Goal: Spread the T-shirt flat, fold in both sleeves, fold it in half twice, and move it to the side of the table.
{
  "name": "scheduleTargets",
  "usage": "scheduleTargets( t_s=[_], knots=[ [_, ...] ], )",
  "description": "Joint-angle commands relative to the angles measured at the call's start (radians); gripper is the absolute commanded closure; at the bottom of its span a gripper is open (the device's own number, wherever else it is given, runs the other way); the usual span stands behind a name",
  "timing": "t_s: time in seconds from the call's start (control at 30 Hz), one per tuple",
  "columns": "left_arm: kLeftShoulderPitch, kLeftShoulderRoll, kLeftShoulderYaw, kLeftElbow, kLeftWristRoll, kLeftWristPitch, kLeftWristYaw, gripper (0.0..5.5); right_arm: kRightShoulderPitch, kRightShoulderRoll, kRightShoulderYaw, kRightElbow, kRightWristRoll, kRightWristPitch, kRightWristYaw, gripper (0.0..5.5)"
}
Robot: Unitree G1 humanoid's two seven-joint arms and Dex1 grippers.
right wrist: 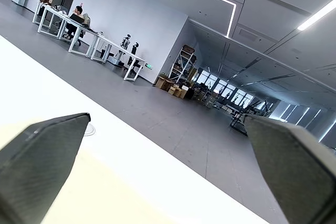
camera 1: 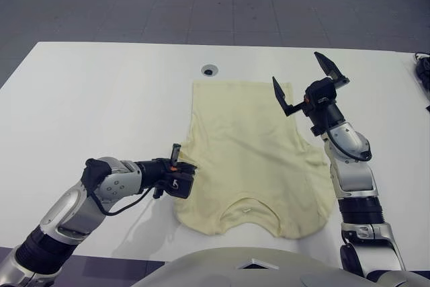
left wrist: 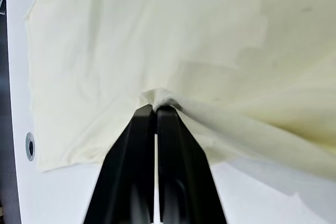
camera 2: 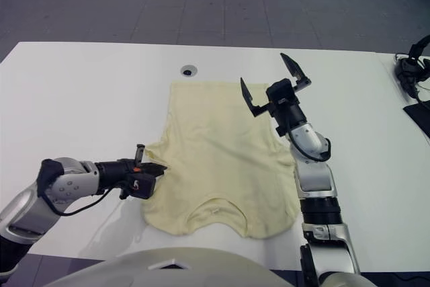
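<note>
Pinching a fold at the T-shirt's [camera 1: 248, 152] edge, your left gripper [left wrist: 156, 106] sat low on the table [camera 1: 101, 99], the pale shirt lying spread beyond its clamped fingertips. Your right gripper [camera 1: 302, 78] hung raised over the shirt's far corner, fingers spread wide.
</note>
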Motion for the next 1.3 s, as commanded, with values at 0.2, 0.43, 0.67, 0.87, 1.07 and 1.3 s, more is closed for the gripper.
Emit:
scheduleTargets(
  t_s=[0.2,0.43,0.67,0.87,1.07,1.3],
  knots=[
    [-0.074,-0.063,-0.055,0.004,0.032,-0.012,0.003,5.47,-0.002,0.004,0.010,0.001,-0.021,-0.001,-0.009,0.10],
    [-0.108,-0.109,-0.084,0.016,0.031,0.007,0.007,5.47,-0.005,0.005,0.013,0.005,-0.028,-0.005,-0.010,0.10],
    [-0.112,-0.147,-0.117,0.040,0.035,0.019,0.008,5.47,-0.003,0.003,0.014,0.007,-0.031,-0.009,-0.009,0.10],
    [-0.112,-0.172,-0.139,0.078,0.030,0.018,0.013,5.47,-0.001,0.002,0.014,0.002,-0.032,-0.008,-0.009,0.10],
    [-0.109,-0.200,-0.146,0.107,0.050,0.031,0.034,5.05,-0.003,0.002,0.016,0.002,-0.032,-0.008,-0.006,0.10],
    [-0.104,-0.270,-0.161,0.101,-0.002,0.069,0.049,3.76,-0.003,-0.001,0.018,-0.001,-0.034,-0.005,-0.008,0.10]
  ],
)
